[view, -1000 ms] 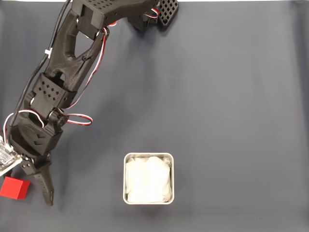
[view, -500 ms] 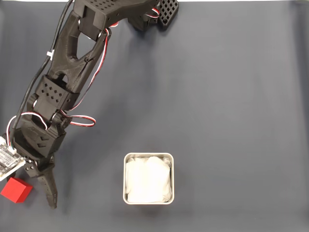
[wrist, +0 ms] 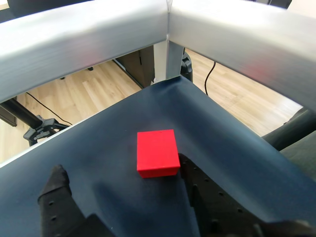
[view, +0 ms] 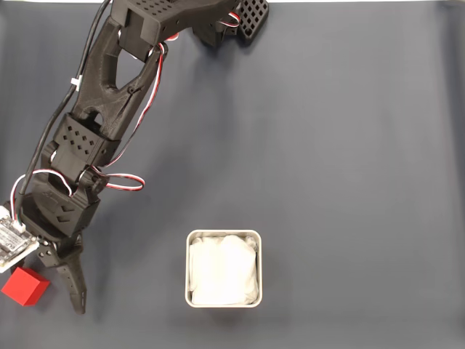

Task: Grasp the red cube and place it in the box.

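Observation:
The red cube (view: 25, 286) lies on the dark mat at the lower left edge of the fixed view. My gripper (view: 48, 291) is lowered over it and open; one black finger (view: 73, 285) stands just right of the cube, and the other is hidden under the white camera module. In the wrist view the red cube (wrist: 157, 152) sits between the two fingers of the gripper (wrist: 120, 165), close against the right finger (wrist: 197, 190) and well apart from the left one. The box (view: 224, 234), with its metal rim and white lining, stands right of the gripper.
The arm's base (view: 234, 20) is at the top middle. In the wrist view the mat's corner (wrist: 174, 84) lies just beyond the cube, with an aluminium frame (wrist: 168, 29) above it and wooden floor outside. Bare mat stretches right of the box.
The gripper has moved a little down and forward around the cube, which shifted slightly. Over the last half second almost nothing moved.

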You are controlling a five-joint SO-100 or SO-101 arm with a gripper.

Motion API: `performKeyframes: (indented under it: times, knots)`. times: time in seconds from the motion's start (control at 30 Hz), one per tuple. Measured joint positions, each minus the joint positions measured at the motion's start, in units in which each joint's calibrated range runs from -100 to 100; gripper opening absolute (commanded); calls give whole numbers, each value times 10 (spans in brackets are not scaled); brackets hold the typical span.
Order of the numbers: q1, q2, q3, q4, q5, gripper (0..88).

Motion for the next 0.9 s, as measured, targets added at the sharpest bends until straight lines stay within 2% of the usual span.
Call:
performKeyframes:
  times: [0.27, 0.9]
  knots:
    - [0, 0, 0, 0, 2, 282]
    - [0, 0, -14, -2, 7, 86]
